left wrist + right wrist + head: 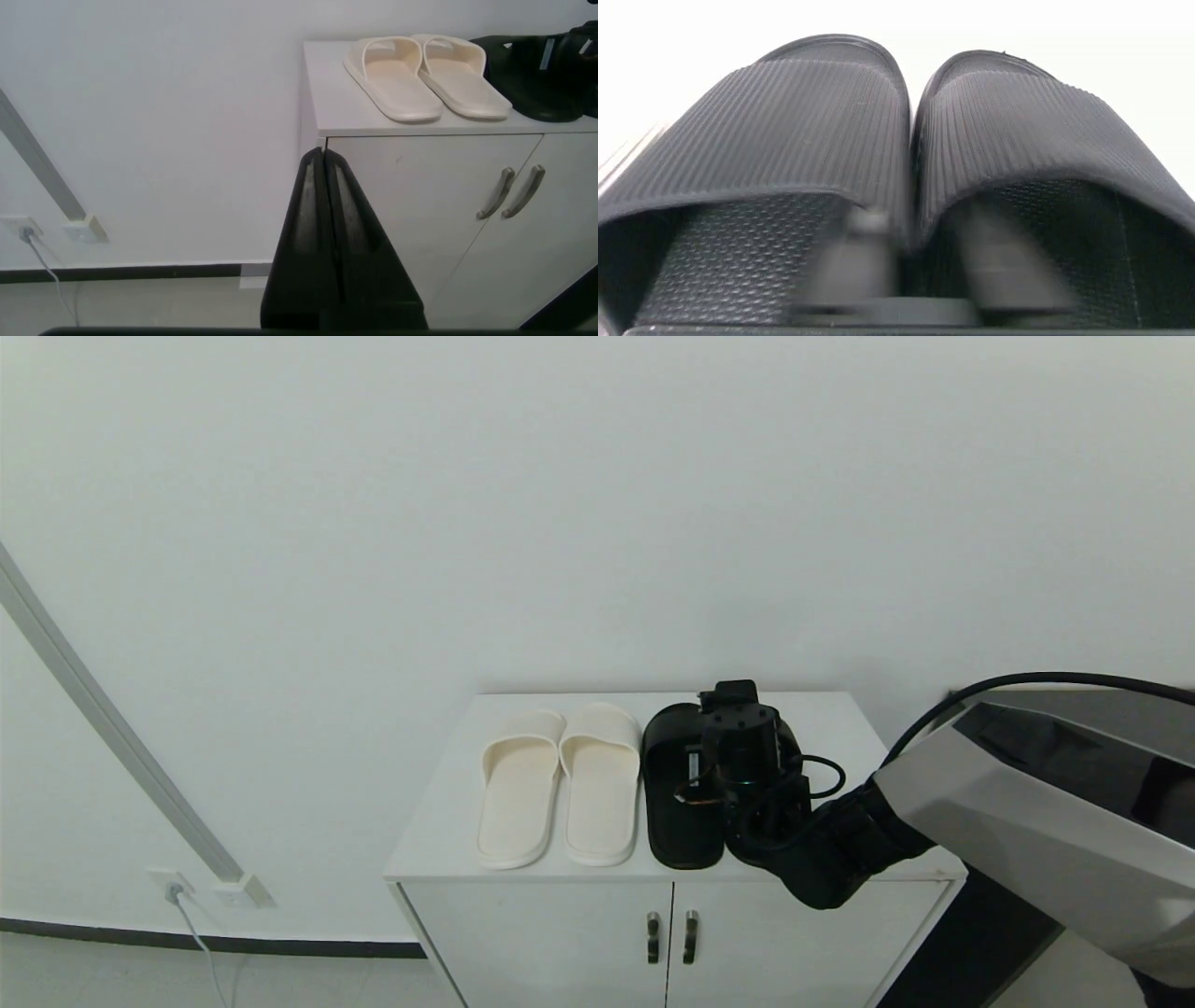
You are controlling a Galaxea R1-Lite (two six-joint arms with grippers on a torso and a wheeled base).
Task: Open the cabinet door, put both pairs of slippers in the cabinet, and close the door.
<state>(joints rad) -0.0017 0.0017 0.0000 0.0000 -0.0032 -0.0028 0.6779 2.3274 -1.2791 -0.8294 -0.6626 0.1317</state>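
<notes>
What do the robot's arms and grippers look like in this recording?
The right arm has a grey angular shell and a black wrist section, with a black cable arcing above it. The left gripper has two glossy black fingers that taper to narrow tips.

Figure: a plain indoor room, apparently a home entryway or a mock-up of one. A white two-door cabinet (541, 943) stood against a bare white wall (560, 523), carrying white slippers (558, 784) and black slippers (677, 784) on top. At nine o'clock from it were a wall socket (171, 882), slanted cable trunking (103, 719) and a dark skirting board (187, 938).
</notes>
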